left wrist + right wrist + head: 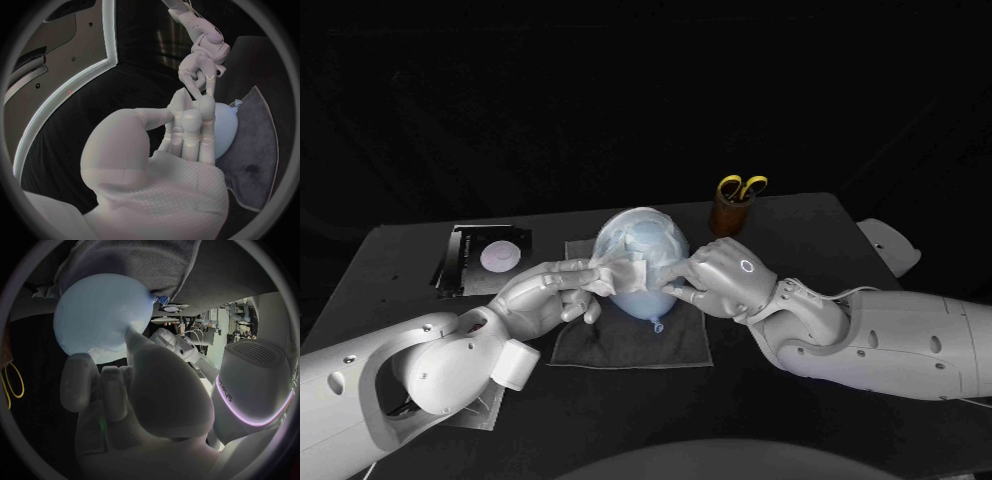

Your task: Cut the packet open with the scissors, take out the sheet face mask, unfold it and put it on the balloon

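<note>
Left hand (pixel 557 295) pinches mask (pixel 620 271) against balloon (pixel 640 242), which lies on cloth (pixel 625 345) mid-table. Right hand (pixel 726 275) has fingers curled at balloon's other side; grip on mask unclear. Best: spread edges slowly, keep sheet flat, avoid rolling balloon.

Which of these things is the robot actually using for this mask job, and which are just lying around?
Part of the job: balloon, sheet face mask held by the left hand, right hand at the balloon, scissors, packet.
Just lying about: grey cloth under the balloon, brown holder with the scissors in it.
</note>
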{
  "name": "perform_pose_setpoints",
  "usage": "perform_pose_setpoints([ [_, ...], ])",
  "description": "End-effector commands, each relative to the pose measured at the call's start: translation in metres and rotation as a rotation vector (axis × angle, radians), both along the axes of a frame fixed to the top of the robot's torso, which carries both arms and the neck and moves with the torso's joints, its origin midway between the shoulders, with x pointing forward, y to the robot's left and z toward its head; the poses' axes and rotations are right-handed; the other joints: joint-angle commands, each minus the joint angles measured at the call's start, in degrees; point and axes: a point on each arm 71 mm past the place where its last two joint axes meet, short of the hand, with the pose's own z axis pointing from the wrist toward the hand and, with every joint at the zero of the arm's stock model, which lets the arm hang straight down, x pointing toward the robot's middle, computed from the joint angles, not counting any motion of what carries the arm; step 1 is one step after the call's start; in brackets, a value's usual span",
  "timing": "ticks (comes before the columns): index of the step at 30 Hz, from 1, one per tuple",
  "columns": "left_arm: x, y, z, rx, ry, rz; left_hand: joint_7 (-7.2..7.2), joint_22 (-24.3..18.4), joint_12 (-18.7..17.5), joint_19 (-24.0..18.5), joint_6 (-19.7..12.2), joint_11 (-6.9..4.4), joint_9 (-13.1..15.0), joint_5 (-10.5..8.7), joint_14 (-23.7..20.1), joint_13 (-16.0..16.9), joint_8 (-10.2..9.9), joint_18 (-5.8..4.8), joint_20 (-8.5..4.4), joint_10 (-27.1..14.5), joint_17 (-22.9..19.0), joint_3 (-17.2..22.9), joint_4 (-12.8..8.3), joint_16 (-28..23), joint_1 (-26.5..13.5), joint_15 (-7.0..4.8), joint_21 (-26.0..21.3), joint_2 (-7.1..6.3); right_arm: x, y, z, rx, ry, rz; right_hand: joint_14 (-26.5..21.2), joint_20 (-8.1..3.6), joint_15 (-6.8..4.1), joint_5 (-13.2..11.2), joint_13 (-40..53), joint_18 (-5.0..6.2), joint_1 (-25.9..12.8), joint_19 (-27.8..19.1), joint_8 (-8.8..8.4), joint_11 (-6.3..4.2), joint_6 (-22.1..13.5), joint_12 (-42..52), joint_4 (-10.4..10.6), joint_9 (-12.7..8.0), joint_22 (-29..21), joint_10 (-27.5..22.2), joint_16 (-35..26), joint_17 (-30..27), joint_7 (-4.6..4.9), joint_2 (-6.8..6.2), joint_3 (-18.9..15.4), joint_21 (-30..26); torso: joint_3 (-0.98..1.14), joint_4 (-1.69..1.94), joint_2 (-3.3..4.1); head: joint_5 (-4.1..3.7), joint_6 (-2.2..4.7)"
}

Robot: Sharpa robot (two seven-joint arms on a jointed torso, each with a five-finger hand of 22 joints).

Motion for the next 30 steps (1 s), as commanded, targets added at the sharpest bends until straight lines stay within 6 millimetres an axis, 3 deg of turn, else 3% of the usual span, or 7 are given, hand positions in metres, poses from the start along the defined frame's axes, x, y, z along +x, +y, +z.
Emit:
perform_pose_setpoints([
  [1,0.0,-0.002,0.002,-0.012,-0.002,-0.008,-0.03,0.06,0.29,0.12,0.54,-0.09,19.74,0.27,0.39,0.1,0.29,0.53,-0.17,-0.41,0.03,-0.07,-0.33,0.24,0.01,-0.05,0.37,0.78,0.0,0.0,0.004,0.035,-0.061,-0.009,5.96,-0.15,-0.5,-0.33,14.12,-0.38,-0.41,0.3,0.31,-0.54,0.4,0.31,0.16,0.1,10.07,5.19,0.23,15.05,0.03,0.71,0.5,0.29,-0.01,0.08,0.02,0.0,-0.1],
  [9,0.0,-0.001,0.002,-0.012,-0.003,-0.006,-0.03,0.07,0.31,0.15,0.54,-0.1,19.76,0.27,0.5,0.15,0.29,0.53,-0.18,-0.42,0.22,-0.07,-0.37,0.35,-0.04,-0.06,0.4,0.8,0.0,0.001,0.007,0.044,-0.066,-0.01,5.96,-0.54,-1.02,-0.31,14.73,-0.5,-2.28,0.59,1.19,-1.14,-1.34,1.36,1.72,0.82,10.38,5.75,0.23,15.05,-0.65,3.87,2.31,0.93,-0.03,0.04,0.02,0.03,-0.24],
  [30,0.015,0.015,-0.004,0.011,-0.005,0.033,-0.03,0.1,0.37,0.34,0.46,-0.1,19.87,0.26,1.38,0.4,0.21,0.53,-0.2,-0.53,1.84,-0.13,-0.5,1.27,-0.29,-0.08,0.56,0.89,0.0,-0.025,0.019,0.042,-0.063,-0.079,5.96,-1.09,-1.54,-0.31,14.95,-0.84,-3.88,1.29,6.19,-1.69,-2.79,1.74,1.6,4.89,11.01,5.96,0.23,15.05,-1.26,2.66,6.66,2.53,-0.02,0.0,-0.01,-0.04,-0.17],
])
